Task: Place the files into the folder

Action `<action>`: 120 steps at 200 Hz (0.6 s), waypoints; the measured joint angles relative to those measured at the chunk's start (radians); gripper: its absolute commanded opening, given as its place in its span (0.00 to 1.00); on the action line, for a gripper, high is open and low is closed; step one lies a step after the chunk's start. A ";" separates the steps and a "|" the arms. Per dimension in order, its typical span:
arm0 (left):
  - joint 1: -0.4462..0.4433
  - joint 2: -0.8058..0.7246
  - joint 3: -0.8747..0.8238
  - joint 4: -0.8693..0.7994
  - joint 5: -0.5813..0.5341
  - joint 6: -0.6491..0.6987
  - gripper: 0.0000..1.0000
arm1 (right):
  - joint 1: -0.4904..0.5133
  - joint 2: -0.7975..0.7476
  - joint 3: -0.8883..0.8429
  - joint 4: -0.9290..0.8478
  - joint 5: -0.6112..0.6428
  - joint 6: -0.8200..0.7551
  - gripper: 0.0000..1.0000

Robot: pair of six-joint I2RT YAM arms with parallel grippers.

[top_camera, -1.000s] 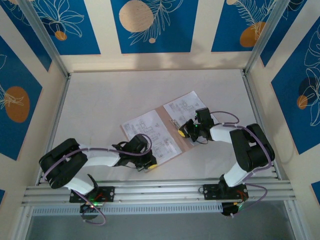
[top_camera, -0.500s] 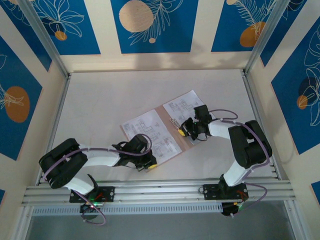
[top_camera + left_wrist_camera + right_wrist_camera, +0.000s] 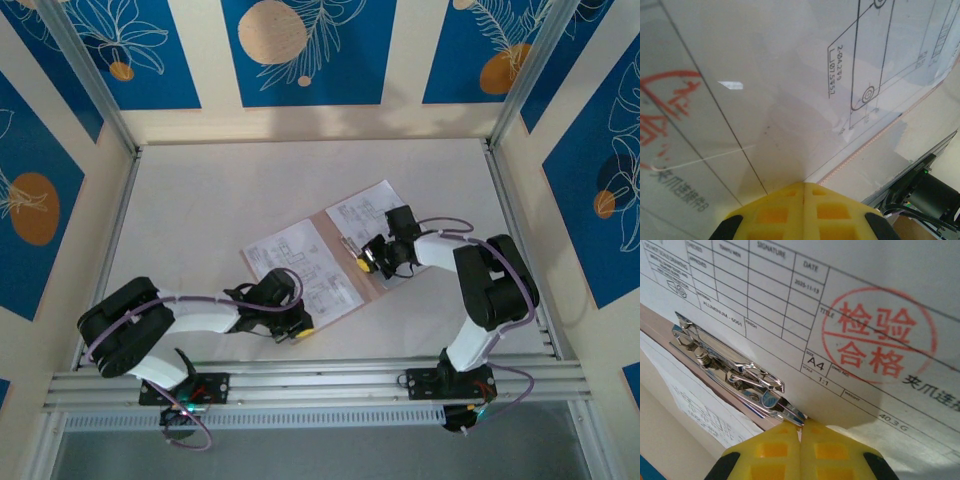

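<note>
Both were pinched together, nothing held in the left: my left pincer (image 3: 804,187) bore down on the files (image 3: 290,260) spread across the open folder (image 3: 330,232) on the bench (image 3: 220,190), my right pincer (image 3: 801,427) closed on the tip of the metal clip's lever — pinning, I judged, so the sheets wouldn't slide.

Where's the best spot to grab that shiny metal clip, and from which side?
Probably the clip's thin lever tip, approached from the end where the shut right gripper sits. That tip pokes out free past the spring; the rest lies flat along the paper, hard to pinch.
</note>
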 measured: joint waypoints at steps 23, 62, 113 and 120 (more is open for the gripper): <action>0.000 -0.003 -0.001 -0.002 0.000 0.000 0.00 | 0.000 0.011 0.018 -0.029 -0.002 0.006 0.00; 0.000 -0.003 -0.001 -0.003 -0.001 0.000 0.00 | 0.002 0.039 0.068 -0.095 -0.002 0.018 0.00; 0.000 -0.011 -0.001 -0.014 -0.007 0.000 0.00 | 0.015 0.059 0.112 -0.143 0.004 0.019 0.00; 0.000 -0.013 -0.002 -0.017 -0.008 0.000 0.00 | 0.019 0.058 0.118 -0.152 0.010 0.019 0.00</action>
